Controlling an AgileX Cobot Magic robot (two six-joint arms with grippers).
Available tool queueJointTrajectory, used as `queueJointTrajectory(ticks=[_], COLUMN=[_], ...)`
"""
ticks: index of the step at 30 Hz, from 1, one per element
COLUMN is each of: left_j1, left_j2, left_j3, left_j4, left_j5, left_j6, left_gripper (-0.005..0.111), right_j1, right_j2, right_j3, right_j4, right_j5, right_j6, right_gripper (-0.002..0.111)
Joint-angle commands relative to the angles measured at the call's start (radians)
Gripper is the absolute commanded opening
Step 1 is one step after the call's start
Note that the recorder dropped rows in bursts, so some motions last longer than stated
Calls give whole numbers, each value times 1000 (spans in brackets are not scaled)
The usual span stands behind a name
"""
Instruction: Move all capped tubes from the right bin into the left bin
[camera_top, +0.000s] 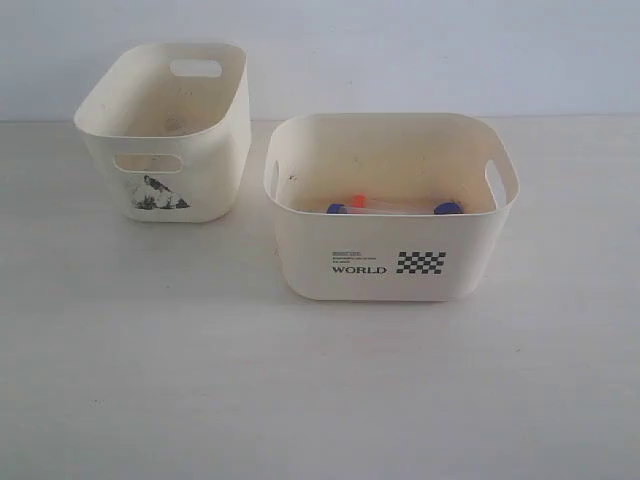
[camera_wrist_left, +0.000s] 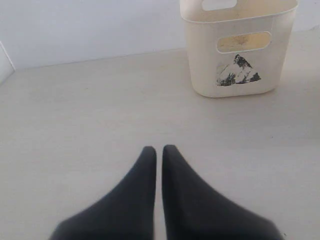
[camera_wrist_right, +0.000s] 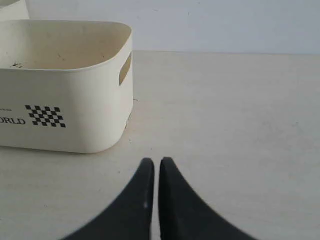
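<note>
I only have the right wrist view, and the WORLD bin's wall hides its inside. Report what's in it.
Observer: Three capped tubes lie in the WORLD bin along its printed wall: an orange-capped tube, a blue-capped tube beside it, another blue-capped tube toward the opposite end.
Operator: Locate the other bin.
Observer: The picture bin stands apart from the WORLD bin, to its left and farther back in the exterior view.
Operator: Report the left gripper.
Observer: The left gripper is shut and empty above the table, with the picture bin ahead of it.
</note>
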Motion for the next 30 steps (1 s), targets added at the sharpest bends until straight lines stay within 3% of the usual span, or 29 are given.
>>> queueJointTrajectory(ticks=[1, 21, 25, 30], left_j1=[0, 0, 0, 0], left_j2=[0, 0, 0, 0], left_j3=[-4, -4, -4, -4], left_j4=[-6, -6, -6, -6], left_j5=[-6, -6, -6, -6], left_j6=[-10, -10, -10, -10], left_gripper=[4, 4, 4, 4], right_j1=[2, 2, 2, 2], right_j2=[-5, -5, -5, -5], right_j3=[0, 0, 0, 0], right_j4=[-2, -2, -2, 0], right_j5=[-14, -126, -330, -717], right_j6=[-4, -4, 2, 4], right_gripper=[4, 4, 4, 4])
